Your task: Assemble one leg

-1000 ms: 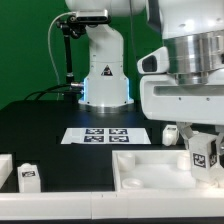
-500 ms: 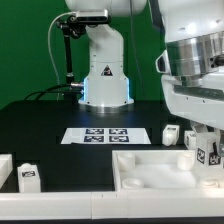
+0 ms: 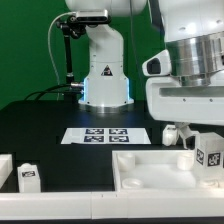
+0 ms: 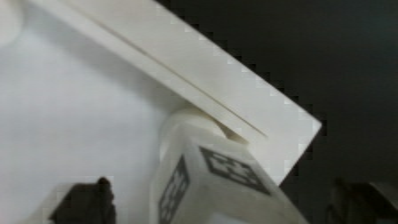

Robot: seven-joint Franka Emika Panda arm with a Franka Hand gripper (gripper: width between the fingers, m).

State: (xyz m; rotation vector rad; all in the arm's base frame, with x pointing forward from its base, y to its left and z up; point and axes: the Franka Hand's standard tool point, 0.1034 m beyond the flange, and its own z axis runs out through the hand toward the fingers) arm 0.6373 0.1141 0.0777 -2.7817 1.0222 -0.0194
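Black desk (image 3: 40,125) takes up most of what you see, with the arm's white base (image 3: 105,75) standing at its far side. Next in size is the large white tray-like part (image 3: 140,172), lying near the front toward the exterior view's right, and behind it the marker board (image 3: 105,134) lies flat. Your hand (image 4: 221,200) hangs over the tray-like part near its raised rim and corner. The leg (image 3: 211,157) sits between the fingertips (image 4: 84,200), roughly upright with its tag facing outward. The wrist view shows a pale strip between the left dark tip and the leg, and though the exterior view hides the contact, your gripper is opening, so you are not clamped on it but merely straddling it. That is your main risk: with the grip loose, the leg could tilt or drop as you move and miss its seat. The rim is close too, and you might catch the leg's foot on it and knock it askew. Two spare legs wait well apart, one (image 3: 28,177) at the front on the exterior view's left, another (image 3: 172,133) just behind the tray-like part.
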